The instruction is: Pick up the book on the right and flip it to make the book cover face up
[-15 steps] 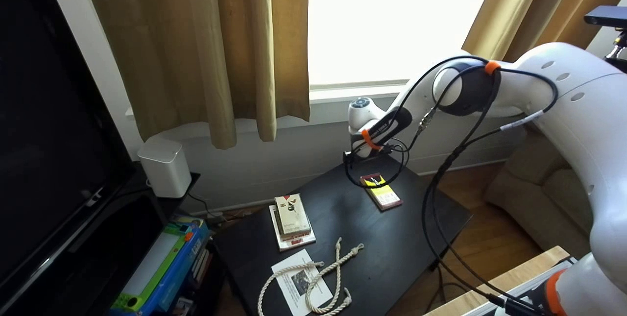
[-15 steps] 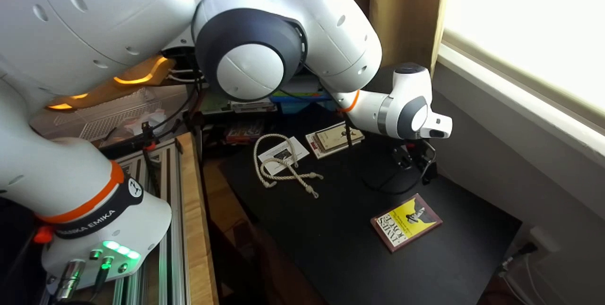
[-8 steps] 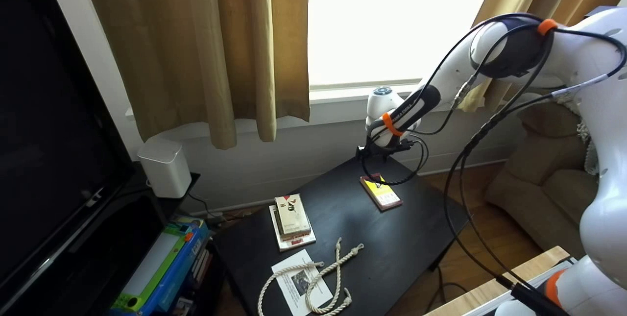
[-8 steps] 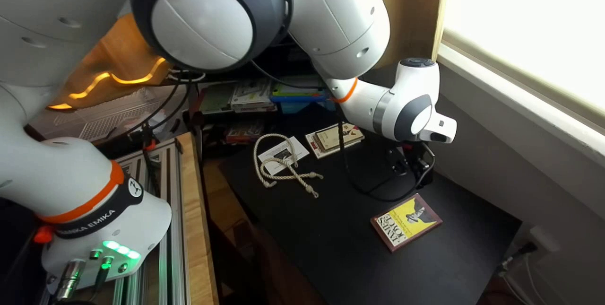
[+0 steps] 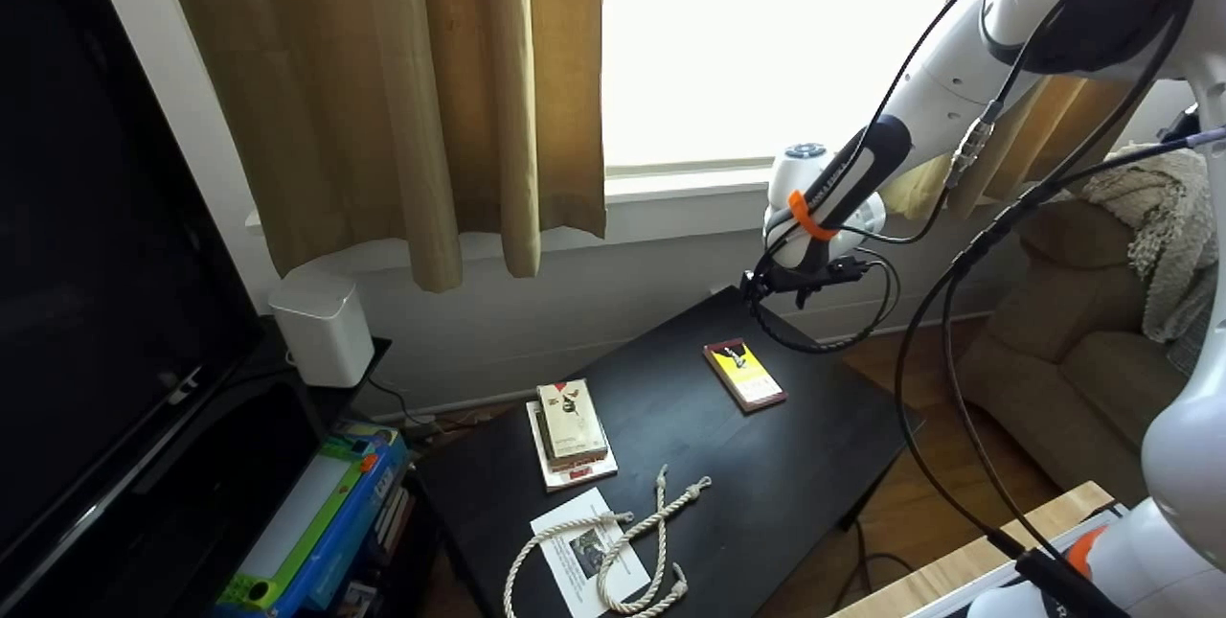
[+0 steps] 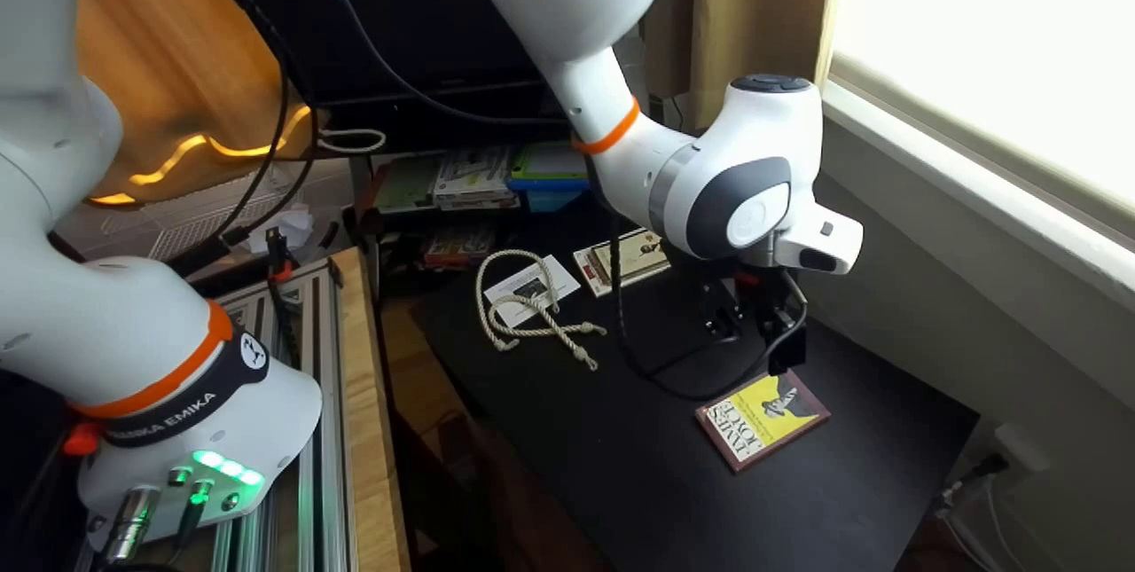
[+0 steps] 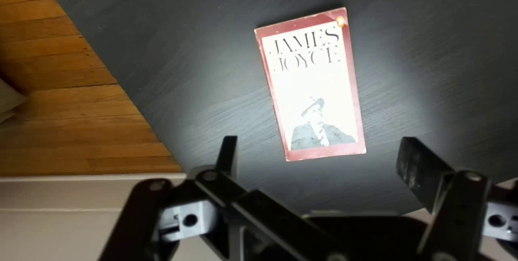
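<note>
The book (image 6: pixel 763 417) lies flat on the black table in both exterior views (image 5: pixel 745 375). Its book cover faces up: yellow with a dark figure, a white part with "JAMES JOYCE" and a dark red border. In the wrist view the book (image 7: pixel 311 87) lies whole and unheld, its cover looking almost white in the glare. My gripper (image 7: pixel 323 162) is open and empty there, its fingers wide apart beyond the picture end of the book. In the exterior views the gripper (image 6: pixel 754 341) hangs above the table by the wall end, apart from the book. The white back is hidden.
A tan booklet (image 5: pixel 572 422) lies on a white booklet on the table (image 5: pixel 670 436). A paper sheet (image 5: pixel 575 575) with a rope (image 5: pixel 661 541) over it lies at the near end. The wall and window sill stand close behind the gripper. A cable loop (image 5: pixel 833 348) hangs from the wrist.
The arm has swung to the right in an exterior view, its elbow rising, and the gripper has moved with it. The cable loop no longer hangs across the book. The book has not moved.
</note>
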Controlling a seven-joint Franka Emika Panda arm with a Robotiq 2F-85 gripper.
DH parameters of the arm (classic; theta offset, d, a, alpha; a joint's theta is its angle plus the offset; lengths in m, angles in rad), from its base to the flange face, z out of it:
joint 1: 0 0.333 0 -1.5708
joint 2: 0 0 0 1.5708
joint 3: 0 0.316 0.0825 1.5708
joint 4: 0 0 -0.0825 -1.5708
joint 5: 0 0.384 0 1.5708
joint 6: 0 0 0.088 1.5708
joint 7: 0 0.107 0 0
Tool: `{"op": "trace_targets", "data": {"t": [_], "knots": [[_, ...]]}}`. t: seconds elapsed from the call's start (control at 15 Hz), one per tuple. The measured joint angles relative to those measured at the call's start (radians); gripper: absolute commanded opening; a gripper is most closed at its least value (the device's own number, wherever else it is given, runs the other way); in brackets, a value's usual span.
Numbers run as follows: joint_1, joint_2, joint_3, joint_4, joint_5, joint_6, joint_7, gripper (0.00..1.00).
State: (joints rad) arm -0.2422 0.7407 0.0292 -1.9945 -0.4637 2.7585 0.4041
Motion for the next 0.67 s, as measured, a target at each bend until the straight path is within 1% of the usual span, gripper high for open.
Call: {"op": "trace_targets", "data": {"t": [0.2, 0.4, 0.53, 0.67], "knots": [[0.089, -0.093, -0.098, -0.11, 0.08, 0.054, -0.041, 1.0], [0.163, -0.156, -0.171, -0.188, 0.121, 0.08, -0.058, 1.0], [0.191, -0.178, -0.196, -0.216, 0.129, 0.086, -0.058, 1.0], [0.198, -0.185, -0.202, -0.224, 0.131, 0.086, -0.058, 1.0]]}}
